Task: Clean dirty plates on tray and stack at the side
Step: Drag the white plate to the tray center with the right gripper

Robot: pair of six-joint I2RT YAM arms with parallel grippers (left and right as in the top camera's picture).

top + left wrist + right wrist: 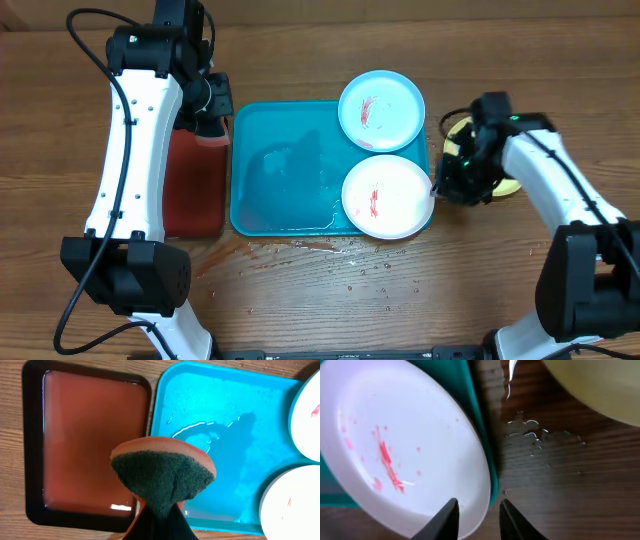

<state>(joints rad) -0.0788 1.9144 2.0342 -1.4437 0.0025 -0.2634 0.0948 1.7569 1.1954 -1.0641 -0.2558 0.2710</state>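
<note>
The turquoise tray (280, 170) holds water and two dirty plates with red smears: a light cyan one (381, 110) at its far right corner and a white one (387, 197) at its near right corner. A yellow-green plate (505, 186) lies on the table right of the tray, mostly hidden by the right arm. My right gripper (478, 507) is open, its fingers straddling the white plate's (395, 445) right rim, one over the plate and one over the table. My left gripper (161, 510) is shut on a green-and-orange sponge (162, 472) above the gap between the two trays.
A dark red, black-rimmed tray (195, 185) filled with liquid sits left of the turquoise tray (225, 435). Water drops (340, 255) dot the wood in front of the tray and beside the yellow-green plate (600, 385).
</note>
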